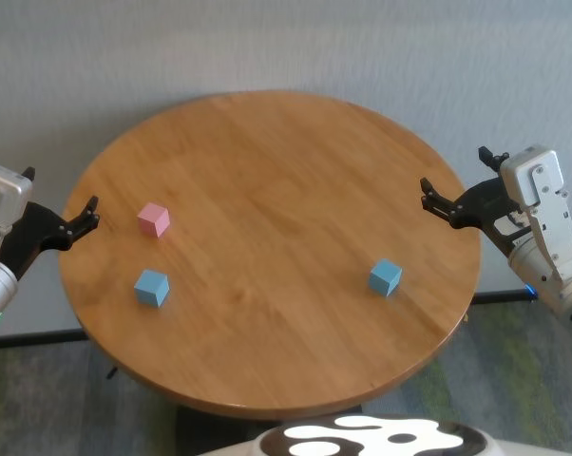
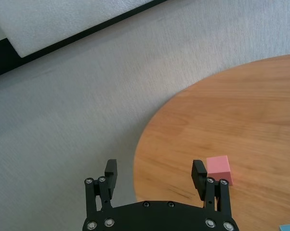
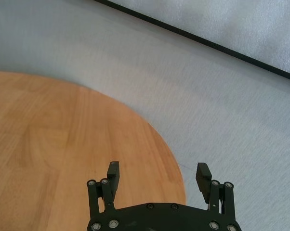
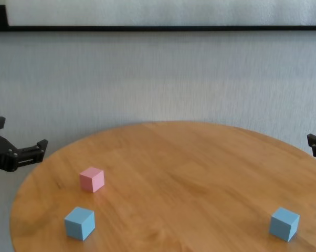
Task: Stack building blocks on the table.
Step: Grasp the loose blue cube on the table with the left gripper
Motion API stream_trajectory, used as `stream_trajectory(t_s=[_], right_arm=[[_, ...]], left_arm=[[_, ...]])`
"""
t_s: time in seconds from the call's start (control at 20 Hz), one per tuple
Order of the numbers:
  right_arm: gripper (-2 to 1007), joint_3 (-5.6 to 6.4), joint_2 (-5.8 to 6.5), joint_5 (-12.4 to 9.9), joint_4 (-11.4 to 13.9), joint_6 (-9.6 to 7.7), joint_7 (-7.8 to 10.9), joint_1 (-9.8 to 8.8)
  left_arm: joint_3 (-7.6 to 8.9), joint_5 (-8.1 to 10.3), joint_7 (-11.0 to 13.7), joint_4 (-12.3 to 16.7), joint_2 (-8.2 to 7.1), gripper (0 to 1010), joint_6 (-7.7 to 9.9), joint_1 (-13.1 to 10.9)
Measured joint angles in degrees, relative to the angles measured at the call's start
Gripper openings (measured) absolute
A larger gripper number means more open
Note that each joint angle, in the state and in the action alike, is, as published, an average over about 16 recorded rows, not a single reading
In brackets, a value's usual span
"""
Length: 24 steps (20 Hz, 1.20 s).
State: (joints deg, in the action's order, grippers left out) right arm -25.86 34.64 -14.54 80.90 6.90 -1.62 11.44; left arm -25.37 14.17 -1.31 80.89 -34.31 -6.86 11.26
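Pink and two light blue: the three blocks lie single on the table (image 1: 267,171), none on another, so no stacking is done yet. The pink block (image 1: 154,219) sits toward the left side, with a blue block (image 1: 151,287) near it, closer to the robot. These two are near but apart, not touching. The other blue block (image 1: 385,277) rests well away on the right side, alone. All three sit flat on the wood, each with a corner turned toward the head camera.

Everything of the task is left, by my judgement: one block has to be chosen as the base and the other two brought and set on it in turn. The pink and left blue blocks are nearest each other, so they look the easiest pair to start with; the right blue one must cross most of the table.

Outward from the blocks, the left gripper (image 1: 77,220) hangs at the table's left edge, just beside the rim, jaws spread wide and empty; in its wrist view the pink block shows just past one fingertip. The right gripper (image 1: 454,193) waits at the right edge, likewise spread and holding nothing, with bare wood and grey wall beyond it.
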Motion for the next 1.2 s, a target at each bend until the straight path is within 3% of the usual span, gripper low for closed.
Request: stream_trajectory(t_s=[0.3,0.85,1.05,1.2], right_arm=[[1005,0.00,0.00,0.0,0.0,0.00,0.00,0.00],[1005,0.00,0.00,0.0,0.0,0.00,0.00,0.00],[1005,0.00,0.00,0.0,0.0,0.00,0.00,0.00],[1005,0.00,0.00,0.0,0.0,0.00,0.00,0.00]], left_arm=[[0.15,-0.08,0.7,-0.4,0.06,1003,-0.34,0.2],[0.43,0.68,4.6,-2.1,1.65,1003,-3.16,1.2],[0.72,1.83,5.8,-0.5,2.12,1003,-1.86,0.3],[0.98,3.06,6.3,2.0,2.17,1003,1.10,-1.1]])
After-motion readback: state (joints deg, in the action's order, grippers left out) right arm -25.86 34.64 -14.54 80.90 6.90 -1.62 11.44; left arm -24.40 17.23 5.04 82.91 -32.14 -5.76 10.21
